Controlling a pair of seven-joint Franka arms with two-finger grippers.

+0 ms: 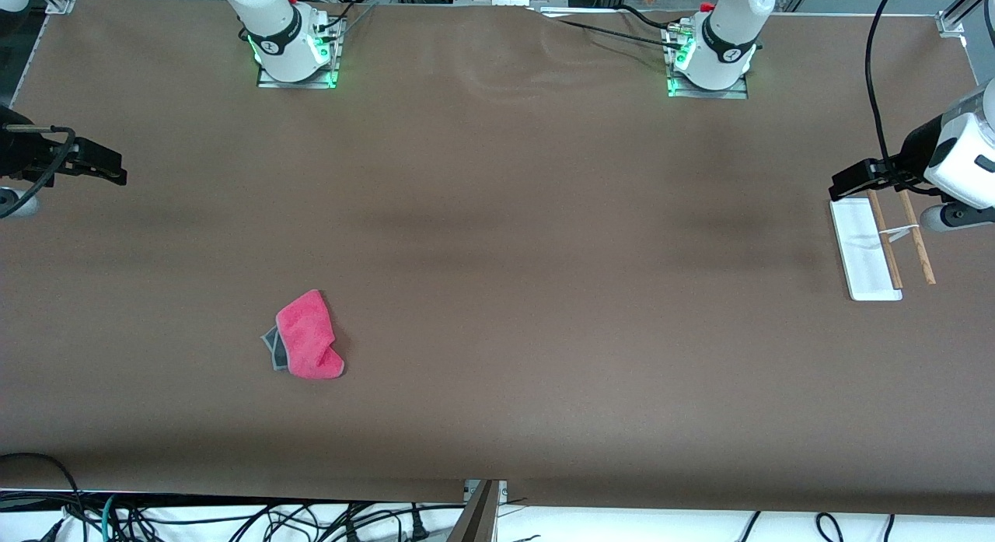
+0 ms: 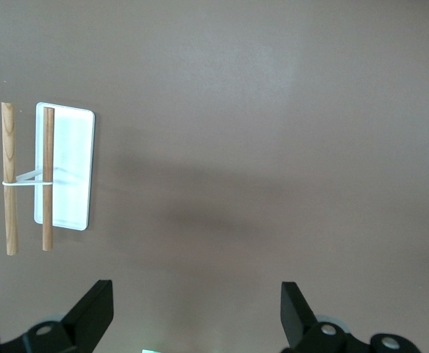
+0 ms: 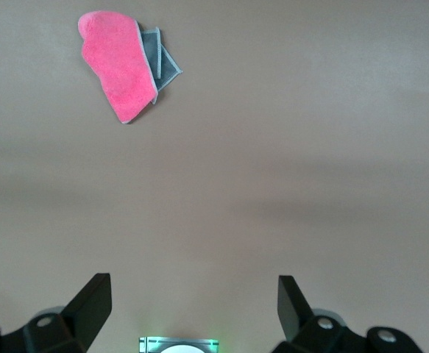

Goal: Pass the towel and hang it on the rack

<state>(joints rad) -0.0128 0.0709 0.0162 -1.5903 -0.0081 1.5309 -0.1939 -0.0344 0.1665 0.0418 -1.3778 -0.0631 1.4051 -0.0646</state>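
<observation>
Pink and fluffy, the towel (image 1: 309, 336) is lying crumpled on the brown table (image 1: 497, 246) in the lower left part of the front view, its grey trim patch (image 1: 273, 349) poking out at one side. I am reading no brand, label or writing anywhere on it or on the rack.

My right gripper (image 1: 109, 167) is hanging at the left edge of the front view, over bare table at the right arm's end, well apart from the towel. In the right wrist view its fingers (image 3: 89, 301) are standing wide apart with nothing between them, and the towel (image 3: 120, 65) is showing in the upper left of that frame.

My left gripper (image 1: 843, 186) is hovering at the right edge of the front view, high above the table and off to one side of the rack (image 1: 864, 250). Its fingers (image 2: 93, 309) are spread wide too, holding nothing. The rack (image 2: 67, 165) is sitting at the left arm's end of the table, white base flat, two brown rods (image 2: 9, 179) running parallel above it.

Cables (image 1: 233, 519) are trailing along the bottom edge of the front view, clear of both arms.
</observation>
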